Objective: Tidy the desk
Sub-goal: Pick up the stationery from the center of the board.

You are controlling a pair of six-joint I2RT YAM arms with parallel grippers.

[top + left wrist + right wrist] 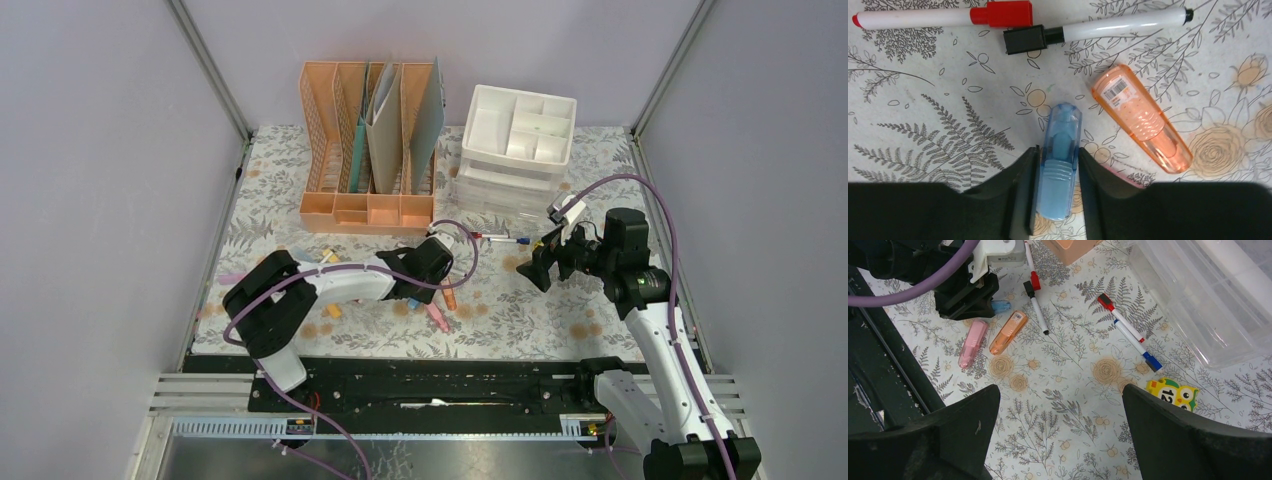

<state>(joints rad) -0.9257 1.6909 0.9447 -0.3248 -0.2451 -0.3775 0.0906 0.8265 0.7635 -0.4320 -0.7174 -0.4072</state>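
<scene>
The desk (520, 310) is covered in pale cloth with a fern print. My left gripper (1057, 150) is low over its middle, shut on a blue translucent pen-shaped case (1059, 160) that lies on the cloth. The case's tip also shows past that gripper in the right wrist view (1000, 306). An orange case (1140, 117) lies just right of it. A red-capped marker (943, 16) and a black-capped marker (1098, 29) lie ahead of it. My right gripper (1059, 390) hovers open and empty over the right half of the desk (1068, 365).
A peach file rack (368, 140) and a white drawer unit (515, 140) stand at the back. A pink case (972, 342), a red marker (1120, 317), a blue marker (1138, 345) and a yellow owl figure (1173, 392) lie on the cloth.
</scene>
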